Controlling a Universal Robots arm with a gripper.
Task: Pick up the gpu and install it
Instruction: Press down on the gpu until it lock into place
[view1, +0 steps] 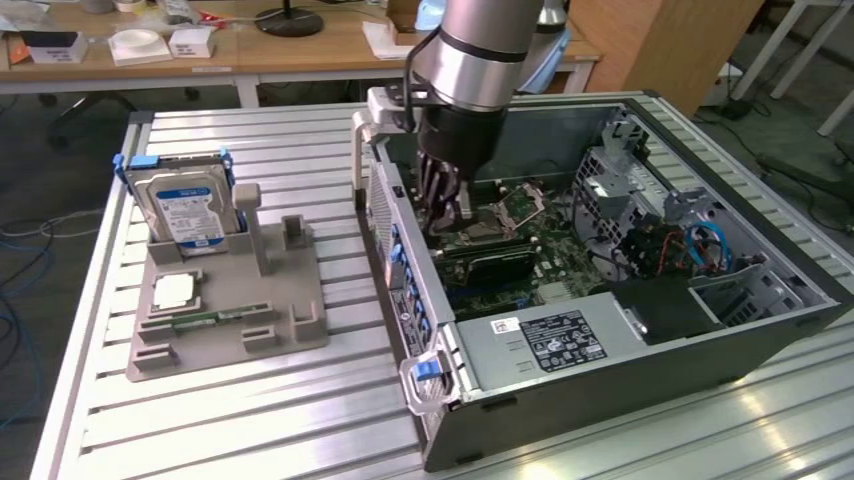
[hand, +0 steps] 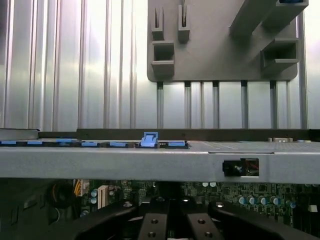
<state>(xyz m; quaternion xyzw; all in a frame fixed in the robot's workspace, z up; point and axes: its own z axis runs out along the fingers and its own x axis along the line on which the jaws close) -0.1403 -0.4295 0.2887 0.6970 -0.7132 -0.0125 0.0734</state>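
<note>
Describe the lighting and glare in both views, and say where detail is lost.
Exterior view: overhead light puts bright glare streaks on the slatted metal table near the front edge; the computer case interior is dim. Wrist view: the table slats wash out nearly white, the gray holder stays readable, and the motherboard below the case rim sits in shadow.

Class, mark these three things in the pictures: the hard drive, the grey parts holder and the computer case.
hard drive (view1: 184, 208): exterior view, on its blue-white label.
grey parts holder (view1: 227, 300): exterior view, on its flat base.
computer case (view1: 747, 345): exterior view, on its dark outer wall nearest the camera.
</note>
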